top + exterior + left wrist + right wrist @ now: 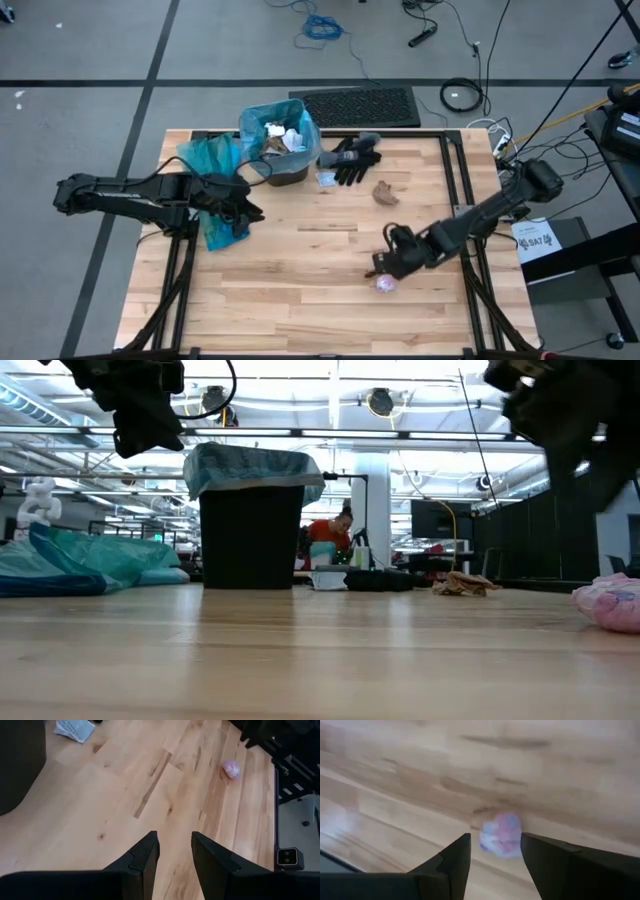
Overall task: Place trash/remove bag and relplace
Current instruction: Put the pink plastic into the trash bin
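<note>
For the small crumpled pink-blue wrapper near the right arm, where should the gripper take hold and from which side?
Across its middle, from straight above. The crumpled pink-blue wrapper is a loose rounded ball lying free on the wooden table, with bare wood around it. The right gripper already hangs over it, open, a finger to either side.

Grey floor (80, 60) surrounds the table, a black mat (360, 106) at twelve o'clock, blue cable (322, 27) beyond, ceiling lights (380, 402) overhead.

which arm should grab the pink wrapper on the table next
Right. The right pincer is open directly over the pink wrapper. The left pincer is open too, but far off across the table, near the bin.
</note>
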`<move>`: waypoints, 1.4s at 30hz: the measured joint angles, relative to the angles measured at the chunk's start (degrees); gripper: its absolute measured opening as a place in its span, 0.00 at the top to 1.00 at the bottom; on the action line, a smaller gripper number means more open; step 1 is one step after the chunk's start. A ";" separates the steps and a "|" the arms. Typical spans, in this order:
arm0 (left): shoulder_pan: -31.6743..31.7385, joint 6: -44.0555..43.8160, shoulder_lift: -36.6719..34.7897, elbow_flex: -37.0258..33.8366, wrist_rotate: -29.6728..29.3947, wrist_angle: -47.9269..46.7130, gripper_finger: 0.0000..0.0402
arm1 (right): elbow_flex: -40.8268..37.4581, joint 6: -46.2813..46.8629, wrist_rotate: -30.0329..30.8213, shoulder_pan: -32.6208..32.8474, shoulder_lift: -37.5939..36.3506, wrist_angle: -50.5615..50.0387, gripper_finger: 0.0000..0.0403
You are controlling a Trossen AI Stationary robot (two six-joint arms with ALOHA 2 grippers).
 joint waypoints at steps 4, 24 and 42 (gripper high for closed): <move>-0.02 -0.07 0.00 0.01 1.42 0.00 0.70 | -0.74 3.05 -0.20 2.76 2.21 2.35 0.51; -0.02 -0.61 -0.02 0.00 3.14 0.58 0.70 | -0.74 -8.85 -4.56 1.92 16.46 9.94 0.52; 0.00 -0.59 -0.02 0.00 0.89 1.18 0.70 | 14.78 -65.16 -6.61 -34.20 2.54 12.06 0.98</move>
